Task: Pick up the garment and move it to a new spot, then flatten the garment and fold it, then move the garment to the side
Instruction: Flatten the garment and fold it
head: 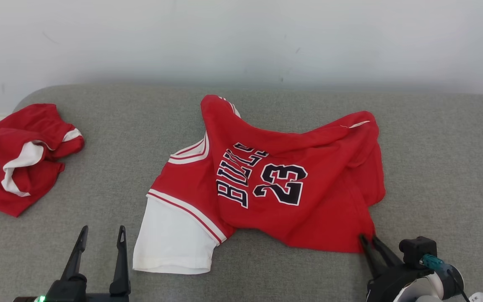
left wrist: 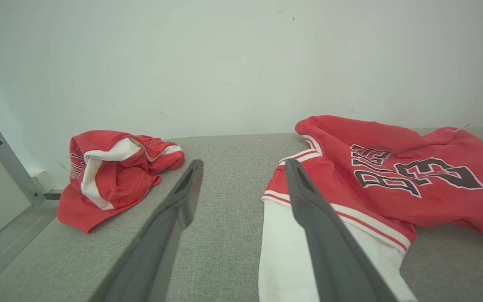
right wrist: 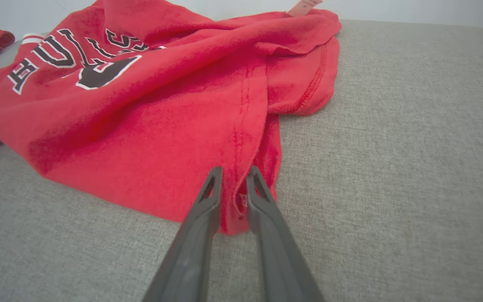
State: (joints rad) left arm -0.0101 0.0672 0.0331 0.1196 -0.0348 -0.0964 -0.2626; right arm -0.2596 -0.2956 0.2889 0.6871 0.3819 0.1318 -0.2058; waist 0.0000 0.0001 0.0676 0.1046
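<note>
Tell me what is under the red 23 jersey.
The grey cushion carries the jersey, and a white sleeve sticks out from under its striped armhole edge. Whatever else lies beneath its bunched folds is covered.

Bright, even light, a soft shadow under the garment (head: pixel 308 218); wrist views seem slightly warped edgeward.

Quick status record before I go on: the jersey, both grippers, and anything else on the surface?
jersey: rumpled, not flat, number 23 face up
white sleeve: spread toward the robot's left
right gripper: at the jersey's near right corner, fingers close together with red hem fabric between them
left gripper: open, holding nothing, left of the sleeve
other item: crumpled red garment at the far left edge
surface: grey cushion
fold: not started
</note>
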